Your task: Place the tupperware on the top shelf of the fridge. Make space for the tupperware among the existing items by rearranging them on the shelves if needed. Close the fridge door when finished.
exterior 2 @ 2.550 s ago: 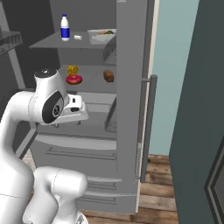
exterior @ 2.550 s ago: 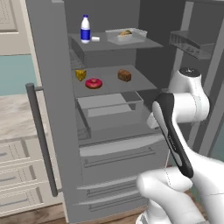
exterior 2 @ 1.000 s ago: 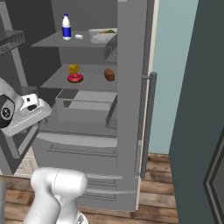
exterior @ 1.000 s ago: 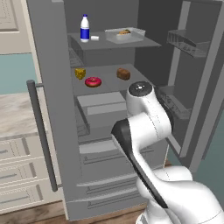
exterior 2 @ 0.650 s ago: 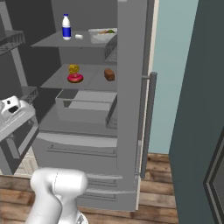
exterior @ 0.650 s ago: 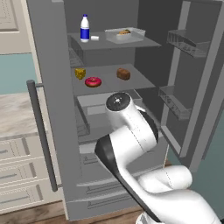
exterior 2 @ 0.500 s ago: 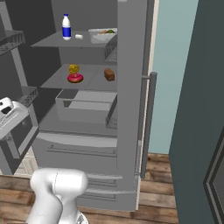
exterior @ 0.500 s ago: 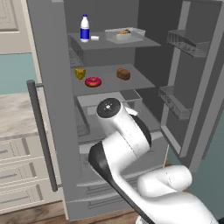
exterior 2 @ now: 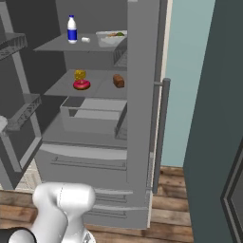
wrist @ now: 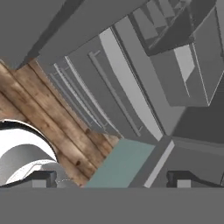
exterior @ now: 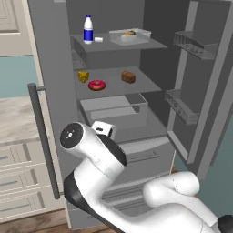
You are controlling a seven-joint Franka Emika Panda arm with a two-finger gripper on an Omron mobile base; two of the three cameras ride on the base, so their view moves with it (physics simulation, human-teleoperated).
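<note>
The fridge [exterior: 50, 68] stands with both doors swung open. On the top shelf [exterior: 109, 47] the tupperware [exterior: 129, 36] rests at the right, also seen as the tupperware [exterior 2: 111, 38] from the other side. A white bottle [exterior: 88, 29] and a small white block [exterior: 98, 40] share that shelf at the left. One shelf lower lie a cheese wedge [exterior: 83, 76], a red doughnut [exterior: 96, 85] and a brown loaf chunk [exterior: 128, 77]. My gripper [wrist: 113, 179] is open and holds nothing, low before the fridge's drawer fronts, over the wood floor.
A grey drawer [exterior: 116, 107] juts out under the lower shelf. Wire baskets [exterior: 182, 104] hang on the open doors. The open left door carries a bar handle [exterior: 43, 136]. My arm's elbow [exterior: 73, 134] bulges low left of the cavity. Cabinet drawers [exterior: 18, 182] flank the fridge.
My arm has swung from the right of the cavity across to the lower left, away from the shelves. The tupperware and the other items have stayed put.
</note>
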